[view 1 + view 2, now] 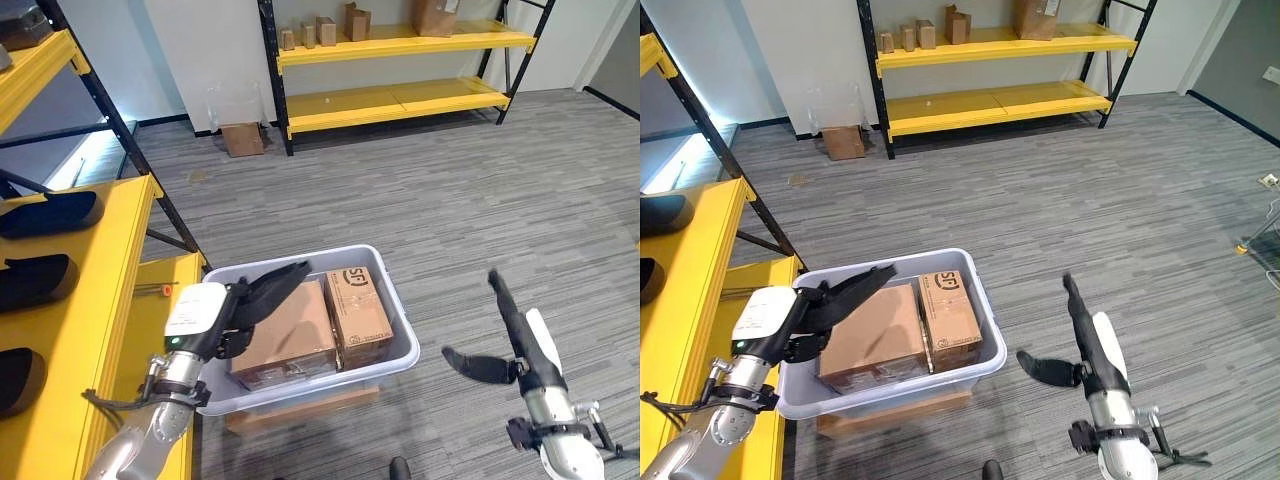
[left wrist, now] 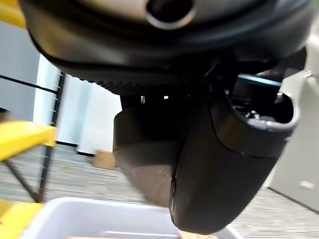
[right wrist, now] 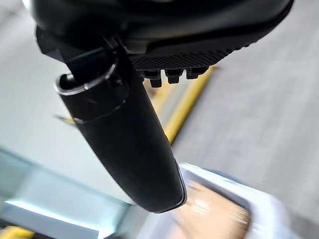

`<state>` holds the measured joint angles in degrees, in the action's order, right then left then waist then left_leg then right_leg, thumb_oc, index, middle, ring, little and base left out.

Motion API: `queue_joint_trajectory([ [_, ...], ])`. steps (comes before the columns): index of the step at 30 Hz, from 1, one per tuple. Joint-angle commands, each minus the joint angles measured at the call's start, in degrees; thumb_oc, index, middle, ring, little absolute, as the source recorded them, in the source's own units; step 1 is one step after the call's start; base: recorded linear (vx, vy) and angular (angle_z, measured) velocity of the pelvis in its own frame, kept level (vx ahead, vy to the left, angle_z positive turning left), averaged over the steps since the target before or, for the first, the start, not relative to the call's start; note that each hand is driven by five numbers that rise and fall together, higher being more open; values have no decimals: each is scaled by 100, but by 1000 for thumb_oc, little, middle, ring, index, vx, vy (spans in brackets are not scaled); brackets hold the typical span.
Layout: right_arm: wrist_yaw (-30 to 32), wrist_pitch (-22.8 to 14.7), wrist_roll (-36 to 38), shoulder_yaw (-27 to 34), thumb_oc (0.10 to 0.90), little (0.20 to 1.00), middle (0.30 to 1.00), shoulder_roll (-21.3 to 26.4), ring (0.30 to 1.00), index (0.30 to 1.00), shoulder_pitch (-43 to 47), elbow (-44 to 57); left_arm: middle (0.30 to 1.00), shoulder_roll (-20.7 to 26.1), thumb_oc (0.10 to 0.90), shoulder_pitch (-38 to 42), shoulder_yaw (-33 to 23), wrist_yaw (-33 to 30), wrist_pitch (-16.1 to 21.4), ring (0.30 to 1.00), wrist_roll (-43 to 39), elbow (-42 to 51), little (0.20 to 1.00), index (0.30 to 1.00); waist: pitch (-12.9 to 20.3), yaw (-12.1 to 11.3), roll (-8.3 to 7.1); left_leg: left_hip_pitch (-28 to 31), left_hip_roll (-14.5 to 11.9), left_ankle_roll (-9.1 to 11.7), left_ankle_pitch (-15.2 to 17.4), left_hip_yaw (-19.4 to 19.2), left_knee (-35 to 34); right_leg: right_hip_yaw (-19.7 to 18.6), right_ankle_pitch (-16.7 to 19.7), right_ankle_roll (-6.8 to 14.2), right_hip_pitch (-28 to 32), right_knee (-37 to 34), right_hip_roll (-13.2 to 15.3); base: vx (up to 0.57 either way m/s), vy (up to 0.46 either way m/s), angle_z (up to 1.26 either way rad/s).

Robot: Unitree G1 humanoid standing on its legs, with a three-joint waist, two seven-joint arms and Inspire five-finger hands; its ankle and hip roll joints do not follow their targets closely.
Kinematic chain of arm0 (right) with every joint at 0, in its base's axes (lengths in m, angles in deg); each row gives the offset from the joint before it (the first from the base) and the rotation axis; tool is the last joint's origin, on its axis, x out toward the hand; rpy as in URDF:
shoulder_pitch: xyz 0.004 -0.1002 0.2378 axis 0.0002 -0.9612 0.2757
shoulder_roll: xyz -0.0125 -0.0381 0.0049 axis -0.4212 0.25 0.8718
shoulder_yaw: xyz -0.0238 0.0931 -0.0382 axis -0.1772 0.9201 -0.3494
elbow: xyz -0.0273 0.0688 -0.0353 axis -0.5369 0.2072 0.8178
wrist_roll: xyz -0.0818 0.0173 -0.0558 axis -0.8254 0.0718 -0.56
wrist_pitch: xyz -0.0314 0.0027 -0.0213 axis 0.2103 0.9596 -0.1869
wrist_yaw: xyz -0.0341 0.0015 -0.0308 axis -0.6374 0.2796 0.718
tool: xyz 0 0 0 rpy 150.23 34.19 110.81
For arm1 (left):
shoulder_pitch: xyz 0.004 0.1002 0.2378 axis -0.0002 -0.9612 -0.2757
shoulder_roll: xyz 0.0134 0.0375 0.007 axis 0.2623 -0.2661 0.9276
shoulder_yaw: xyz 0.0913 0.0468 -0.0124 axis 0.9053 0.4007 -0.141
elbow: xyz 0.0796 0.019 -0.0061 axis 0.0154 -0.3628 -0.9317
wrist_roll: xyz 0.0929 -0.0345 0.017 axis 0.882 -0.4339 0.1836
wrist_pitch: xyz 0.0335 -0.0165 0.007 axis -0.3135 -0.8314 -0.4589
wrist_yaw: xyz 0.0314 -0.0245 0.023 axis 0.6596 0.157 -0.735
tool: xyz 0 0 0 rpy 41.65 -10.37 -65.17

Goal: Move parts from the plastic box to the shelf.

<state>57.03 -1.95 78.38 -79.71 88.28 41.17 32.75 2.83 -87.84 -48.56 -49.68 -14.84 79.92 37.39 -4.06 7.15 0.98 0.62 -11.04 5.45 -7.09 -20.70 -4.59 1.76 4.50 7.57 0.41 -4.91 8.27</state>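
Left hand (image 1: 225, 312) fingers straight over the big carton (image 1: 288, 335) in the plastic box (image 1: 398, 355); right hand (image 1: 515, 345) open, apart; you grip both ends before lifting

Two silver-grey metal forearms, each ending in a dark hand of slim black fingers. Left hand (image 1: 232, 314): white cover plate on its back, small green indicator light near the wrist. Right hand (image 1: 520, 340): white cover along its upper side, black thumb, ribbed silver wrist collar.

On the grey striped floor (image 1: 480, 200) stand a yellow shelf (image 1: 400, 95) and a small brown box (image 1: 243, 139).
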Motion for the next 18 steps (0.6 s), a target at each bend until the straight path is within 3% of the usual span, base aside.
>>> queue_joint_trajectory([
  [1,201,-816,227,36,900,1000,1000,447,1000,1000,1717,715,300,284,400,1159,-631,-745,285,300,-251,585,300,300,9,-105,-135,-191,-690,217,-22,378,282,104,-1108,99,276,1013,150,-145,-173,2],
  [3,212,-838,245,-52,900,1000,1000,488,1000,1000,1859,720,300,243,400,1041,-769,-743,303,300,-356,700,300,300,-55,-147,-88,-295,-789,232,-79,448,371,100,-1238,5,126,1271,29,-134,-178,2],
  [4,222,-896,291,-211,900,1000,1000,589,1000,1000,2101,741,300,243,400,903,-930,-811,303,300,-429,835,300,300,-227,-266,-78,-413,-925,253,-159,616,490,121,-1487,-156,-124,1746,-156,-185,-271,5],
  [7,261,-936,260,-421,900,1000,1000,749,1000,1000,2483,741,300,179,400,702,-1089,-822,294,300,-458,972,300,300,-390,-436,-49,-555,-1115,296,-476,766,496,213,-1598,-340,-376,2075,-425,-150,-273,13],
  [8,287,-959,250,-492,900,1000,1000,812,1000,1000,2629,769,300,173,400,633,-1111,-844,309,300,-443,1038,300,300,-469,-520,-56,-579,-1153,318,-643,845,468,268,-1645,-382,-417,2148,-498,-164,-351,16],
  [9,354,-1041,271,-566,900,1000,1000,924,1000,1000,2833,803,300,209,400,480,-1204,-900,278,300,-327,1158,300,300,-580,-659,-6,-681,-1229,387,-1107,1011,148,405,-1648,-467,-490,2128,-671,-165,-350,16],
  [10,357,-1046,271,-573,900,1000,1000,928,1000,1000,2849,794,300,201,400,476,-1217,-895,275,300,-326,1169,300,300,-572,-644,23,-705,-1256,388,-1167,1030,106,425,-1611,-481,-514,2112,-704,-335,-484,70],
  [11,529,-1068,126,-463,900,1000,1000,1160,1000,1000,2924,875,300,256,400,635,-1102,-891,318,300,-338,1294,300,300,-757,-680,40,-1080,-1112,448,-1379,890,-41,823,-1580,-516,-481,1931,-613,-308,-329,111],
  [15,621,-1047,-99,-406,900,1000,1000,1242,1000,1000,2877,895,300,283,400,647,-1110,-874,418,300,-247,1511,300,300,-729,-688,-12,-969,-816,356,-1112,896,-20,1131,-1362,-472,-386,1481,-462,-141,-173,132],
  [18,606,-1072,-115,-359,900,1000,1000,1330,1000,1000,2739,944,300,218,400,609,-1080,-873,507,300,-239,1667,300,300,-679,-653,-91,-674,-613,264,-585,778,629,1500,-1137,-518,-241,979,-338,-135,-180,104],
])
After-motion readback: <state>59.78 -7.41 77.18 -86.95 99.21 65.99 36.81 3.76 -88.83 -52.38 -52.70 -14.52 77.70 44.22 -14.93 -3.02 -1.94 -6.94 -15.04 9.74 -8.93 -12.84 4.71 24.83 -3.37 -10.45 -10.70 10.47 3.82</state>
